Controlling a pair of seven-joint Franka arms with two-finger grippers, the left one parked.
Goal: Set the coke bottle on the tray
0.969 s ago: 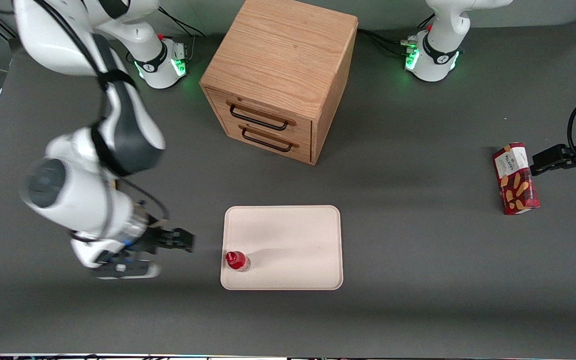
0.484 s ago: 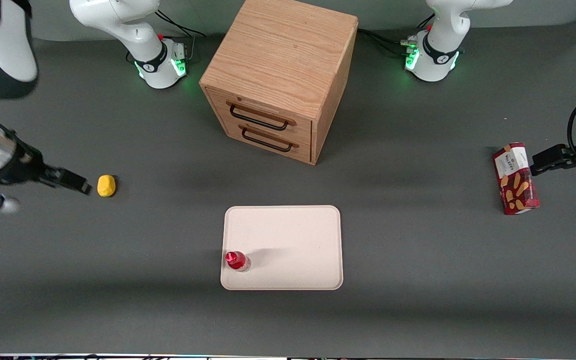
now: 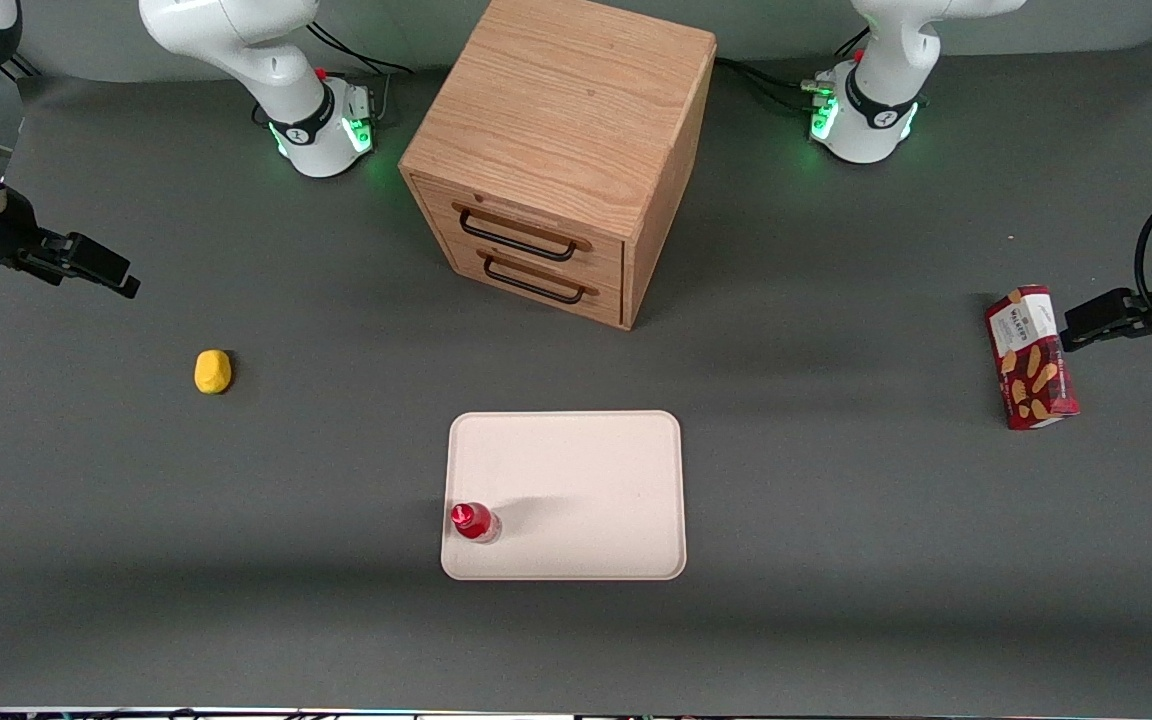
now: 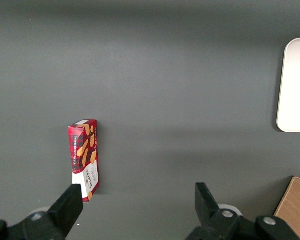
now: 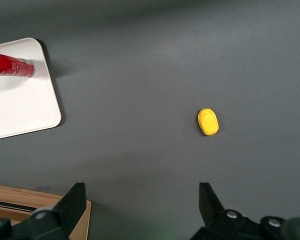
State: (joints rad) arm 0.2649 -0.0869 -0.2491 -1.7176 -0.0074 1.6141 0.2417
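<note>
Over the last second the empty, spread-fingered pincer (image 3: 101, 268) has pulled well away toward the working arm's end of the desk (image 3: 836, 500), leaving the small slim red coke bottle (image 3: 473, 521) upright on the flat cream-pink tray (image 3: 586, 470), so placement looks finished.

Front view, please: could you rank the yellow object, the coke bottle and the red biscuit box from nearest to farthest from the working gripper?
The gripper, open and empty, hangs at the working arm's end of the table.
1. Yellow object: on the table just nearer the camera than the gripper.
2. Coke bottle: upright in a near corner of the tray.
3. Red biscuit box: toward the parked arm's end.
</note>
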